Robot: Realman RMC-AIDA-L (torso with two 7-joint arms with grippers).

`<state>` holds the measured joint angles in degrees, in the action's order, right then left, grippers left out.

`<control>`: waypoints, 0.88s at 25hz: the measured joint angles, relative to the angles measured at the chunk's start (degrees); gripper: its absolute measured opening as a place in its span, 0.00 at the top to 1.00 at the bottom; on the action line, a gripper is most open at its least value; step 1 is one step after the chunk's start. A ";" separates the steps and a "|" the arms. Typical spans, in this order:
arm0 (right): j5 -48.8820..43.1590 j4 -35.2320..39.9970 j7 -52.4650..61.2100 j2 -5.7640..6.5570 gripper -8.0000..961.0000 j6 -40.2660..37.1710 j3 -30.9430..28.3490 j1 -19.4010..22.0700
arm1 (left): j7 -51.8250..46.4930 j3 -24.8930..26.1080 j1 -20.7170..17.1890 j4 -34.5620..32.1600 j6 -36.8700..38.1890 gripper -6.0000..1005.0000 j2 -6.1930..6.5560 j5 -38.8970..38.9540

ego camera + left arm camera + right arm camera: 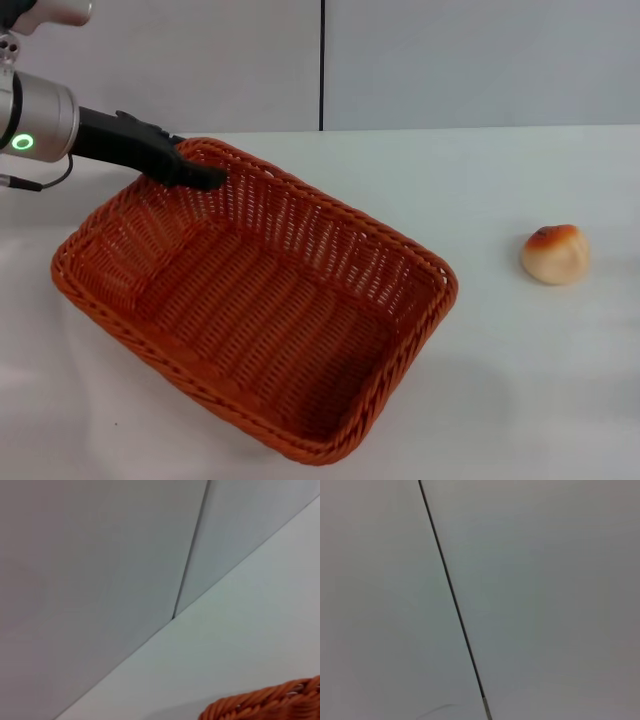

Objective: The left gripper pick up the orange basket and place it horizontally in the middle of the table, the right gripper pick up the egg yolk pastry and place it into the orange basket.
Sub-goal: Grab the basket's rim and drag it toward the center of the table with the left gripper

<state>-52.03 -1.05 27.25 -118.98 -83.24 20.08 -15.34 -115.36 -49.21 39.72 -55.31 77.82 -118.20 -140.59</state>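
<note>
The orange basket (300,235) lies on the white table (520,380), left of the middle and turned diagonally. My left gripper (203,177) reaches in from the left and is shut on the basket's far rim near its back corner. The left wrist view shows only a short stretch of that braided basket rim (265,702), bare table and the wall behind. The egg yolk pastry (556,254) sits alone on the table to the right, well apart from the basket. My right gripper is out of view.
A grey wall (450,60) with a vertical dark seam (321,65) runs behind the table. The right wrist view shows only wall and that seam (452,595). Bare tabletop lies between the basket and the pastry.
</note>
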 joint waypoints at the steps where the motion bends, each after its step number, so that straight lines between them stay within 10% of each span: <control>1: 0.00 0.00 0.00 0.00 0.30 0.00 0.00 0.00 | -0.17 0.00 0.00 0.02 -0.34 0.21 -0.03 0.29; 8: 0.00 -0.22 0.00 -0.07 0.31 0.57 0.08 -0.04 | -0.45 0.21 -0.88 -0.10 -1.05 0.40 0.17 2.17; 11: 0.00 -0.37 0.00 -0.10 0.31 0.61 0.00 -0.04 | -0.48 0.27 -1.14 -0.15 -1.05 0.63 0.22 2.18; 22: 0.01 -0.37 0.00 -0.11 0.31 1.03 -0.48 0.10 | -0.54 0.04 -1.68 -0.41 -1.01 0.81 0.34 2.29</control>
<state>-52.03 -1.42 27.25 -119.09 -82.21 19.60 -15.24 -115.91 -49.18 38.03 -55.72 76.81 -117.86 -138.30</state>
